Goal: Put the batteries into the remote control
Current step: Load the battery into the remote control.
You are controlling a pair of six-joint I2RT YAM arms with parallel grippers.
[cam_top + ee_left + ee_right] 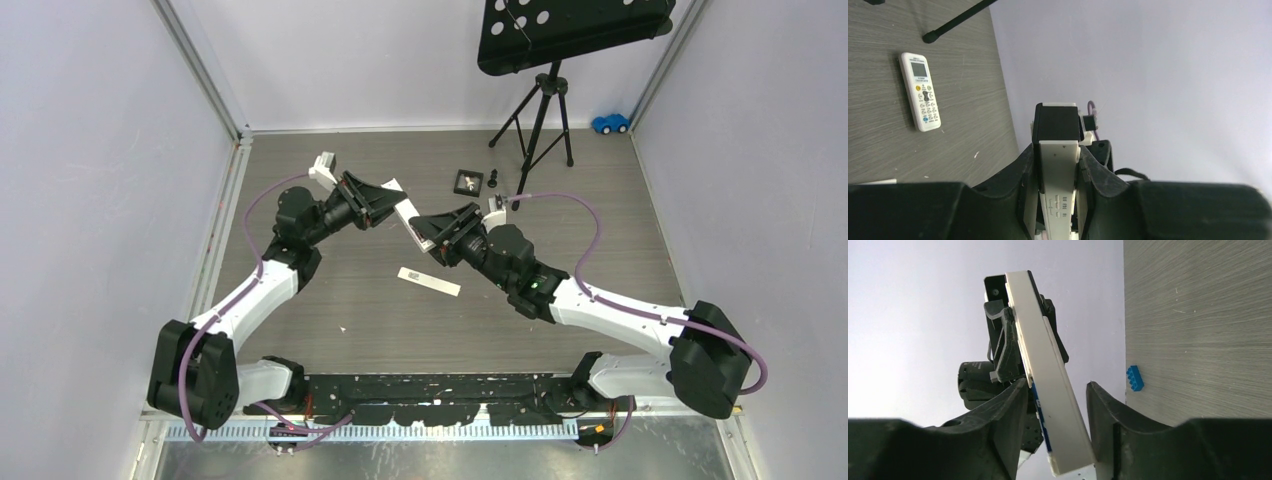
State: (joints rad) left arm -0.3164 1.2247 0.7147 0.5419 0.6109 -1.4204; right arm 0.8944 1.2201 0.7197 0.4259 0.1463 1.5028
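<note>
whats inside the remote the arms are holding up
A blue strip shows at the held remote's edge, possibly a battery, too blurred to tell. Its white casing covers the rest.

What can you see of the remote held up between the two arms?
The held remote is a slim white plastic slab, tilted and raised off the table. The left gripper clamps one end, its plain back with moulded marks facing that wrist camera. The other end sits between the fingers of the right gripper; whether they grip it is unclear. Blue marking shows along one side.

Left claw point(397, 208), right claw point(428, 233) (nose-to-nose)
</note>
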